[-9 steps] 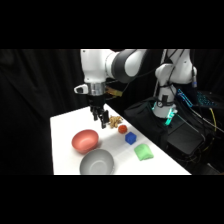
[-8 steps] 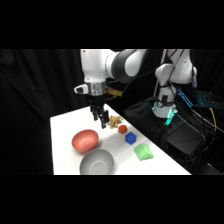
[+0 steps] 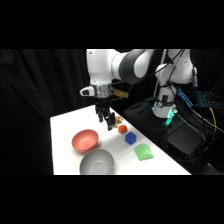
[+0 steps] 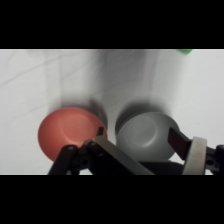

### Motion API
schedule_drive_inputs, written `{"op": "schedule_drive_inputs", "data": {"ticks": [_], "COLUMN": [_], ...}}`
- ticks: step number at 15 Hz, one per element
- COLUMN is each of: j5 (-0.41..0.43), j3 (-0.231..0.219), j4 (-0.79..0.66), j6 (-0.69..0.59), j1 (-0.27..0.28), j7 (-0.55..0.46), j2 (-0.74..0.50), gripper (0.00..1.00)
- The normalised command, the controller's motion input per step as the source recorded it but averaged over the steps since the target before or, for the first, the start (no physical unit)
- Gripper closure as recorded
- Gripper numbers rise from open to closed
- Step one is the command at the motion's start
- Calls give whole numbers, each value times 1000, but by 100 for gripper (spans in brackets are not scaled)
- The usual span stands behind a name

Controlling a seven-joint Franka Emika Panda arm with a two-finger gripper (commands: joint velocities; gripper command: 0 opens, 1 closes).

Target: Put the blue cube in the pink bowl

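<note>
Above table's far side, gripper point(image 3: 109, 123) hangs, fingers spread, holding nothing; blue cube point(image 3: 130, 138) sits just beside, toward base side, opposite pink bowl point(image 3: 85, 140), on table point(image 3: 65, 125).

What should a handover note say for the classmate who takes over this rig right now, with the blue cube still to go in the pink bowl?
Pincer: hangs above the table behind the bowls, carrying nothing; finger gap unclear.
Blue cube: on the table, right of the pink bowl, beside the green block.
Pink bowl: empty, next to the grey bowl.
Done: nothing yet.
Left: reach the cube, grasp it, carry it over, drop it in the pink bowl.
</note>
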Motion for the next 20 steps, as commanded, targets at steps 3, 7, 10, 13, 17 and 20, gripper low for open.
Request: {"op": "schedule_drive_inputs", "data": {"ticks": [3,7,10,13,17,20], "j5": [-138,-130,-82,-75,-132,-67], "j3": [31,27,38,44,20,47], "j4": [-437,-468,-456,-421,-338,-271], "j6": [100,185,282,341,340,315], "j1": [57,34,35,49,31,58], "j7": [204,137,94,84,118,150], "j2": [-417,-384,-297,-226,-154,-113], "gripper": [0,0,0,0,0,0]}}
